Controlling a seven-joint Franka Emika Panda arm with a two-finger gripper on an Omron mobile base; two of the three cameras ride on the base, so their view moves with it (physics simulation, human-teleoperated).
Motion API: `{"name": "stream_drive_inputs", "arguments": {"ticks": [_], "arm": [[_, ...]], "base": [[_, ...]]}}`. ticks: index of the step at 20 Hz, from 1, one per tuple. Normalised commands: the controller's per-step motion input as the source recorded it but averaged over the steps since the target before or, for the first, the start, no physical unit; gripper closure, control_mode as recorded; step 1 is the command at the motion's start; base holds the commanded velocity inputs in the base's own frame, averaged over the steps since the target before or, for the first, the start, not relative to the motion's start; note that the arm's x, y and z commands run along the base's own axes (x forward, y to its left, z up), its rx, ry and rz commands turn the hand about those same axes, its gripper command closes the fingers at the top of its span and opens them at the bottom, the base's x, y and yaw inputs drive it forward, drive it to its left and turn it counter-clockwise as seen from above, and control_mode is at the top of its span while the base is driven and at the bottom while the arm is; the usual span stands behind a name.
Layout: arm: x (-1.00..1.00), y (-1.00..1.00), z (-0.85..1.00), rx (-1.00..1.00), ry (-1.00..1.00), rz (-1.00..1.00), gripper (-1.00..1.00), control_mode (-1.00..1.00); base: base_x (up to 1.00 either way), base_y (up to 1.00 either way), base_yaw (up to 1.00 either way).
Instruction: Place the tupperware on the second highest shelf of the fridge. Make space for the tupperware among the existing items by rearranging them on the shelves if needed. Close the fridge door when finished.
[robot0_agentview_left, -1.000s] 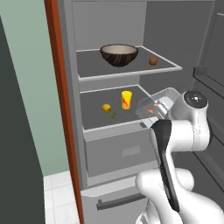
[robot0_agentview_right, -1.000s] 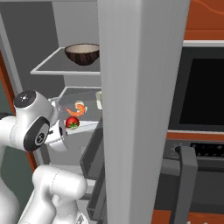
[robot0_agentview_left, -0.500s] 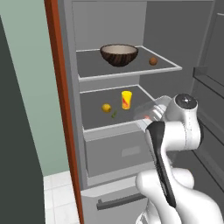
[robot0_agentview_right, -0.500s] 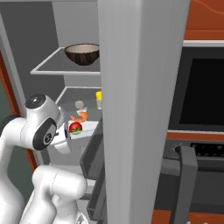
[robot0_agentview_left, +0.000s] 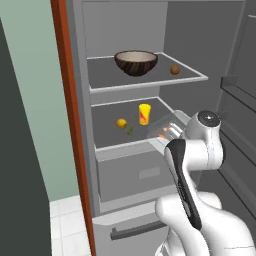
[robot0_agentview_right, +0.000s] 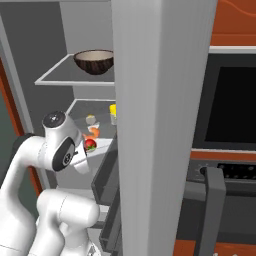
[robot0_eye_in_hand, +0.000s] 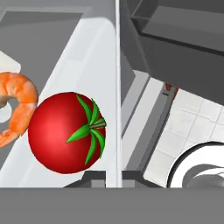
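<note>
In the pale tupperware (robot0_eye_in_hand: 94, 57), round tomato (robot0_eye_in_hand: 65, 131)

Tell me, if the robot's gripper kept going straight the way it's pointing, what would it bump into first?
Probably nothing new. The gripper is shut on the rim of the tupperware, so straight ahead lies that tray, with the tomato alongside. Past it looks like fridge interior, though depth is unclear.

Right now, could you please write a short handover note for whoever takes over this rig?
Gripper: shut on the tupperware's rim, holding it by the front right edge of the lower shelf; tomato and an orange shrimp-like piece inside.
Lower shelf holds the yellow-orange glass, small fruit and green bit; upper shelf holds the brown bowl and small ball.
Done: tupperware picked up, brought to the fridge.
Left: set it on the shelf, release, close the fridge door.
</note>
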Motion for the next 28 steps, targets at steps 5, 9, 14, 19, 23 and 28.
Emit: {"name": "stream_drive_inputs", "arguments": {"ticks": [5,9,14,19,23,28], "arm": [[0.47,0.0,-0.05,0.0,0.02,0.02,1.0,-1.0],[0.44,-0.05,-0.02,-0.03,0.07,-0.01,1.0,-1.0],[0.3,-0.16,-0.1,-0.04,0.1,-0.05,1.0,-1.0],[0.25,-0.16,-0.14,-0.03,0.08,-0.05,1.0,-1.0],[0.24,-0.09,-0.09,0.0,0.01,-0.02,1.0,-1.0],[0.28,-0.07,-0.04,0.0,0.0,0.0,1.0,-1.0]], "base": [[0.0,0.0,0.0],[0.0,0.0,0.0],[0.0,0.0,0.0],[0.0,0.0,0.0],[0.0,0.0,0.0],[0.0,0.0,0.0]]}}
